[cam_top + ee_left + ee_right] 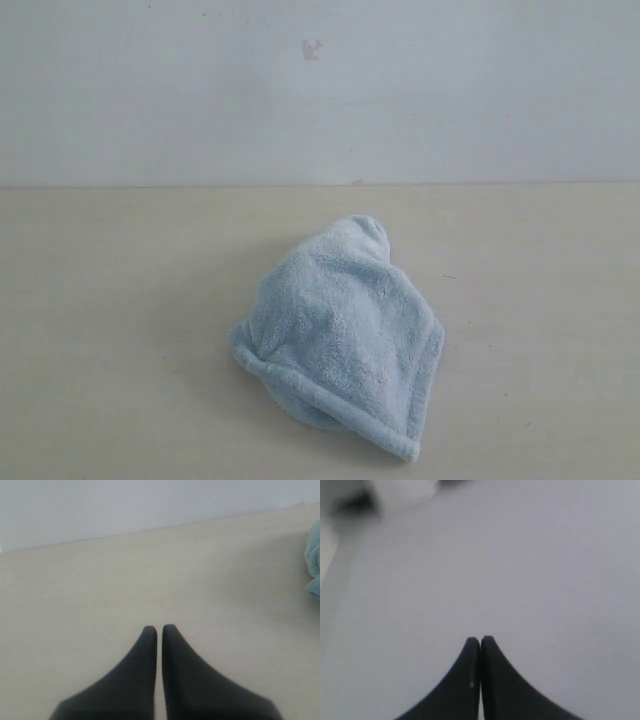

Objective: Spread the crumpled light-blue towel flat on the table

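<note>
Pale-blue towel (340,335) sits bunched on table (100,300), off-axis from L gripper (159,628) (only wrist cam w/ it in view, so prob nearer), R gripper (480,639) faces blank grey; both jaws closed, empty.

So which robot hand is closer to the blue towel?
Probably left. The left hand is over the table with the towel just in sight; the right hand sees only plain grey.

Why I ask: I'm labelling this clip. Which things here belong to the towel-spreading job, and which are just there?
Job: towel, crumpled; table under it; left gripper and right gripper, both shut and empty.
Just there: wall behind; small mark on it.
</note>
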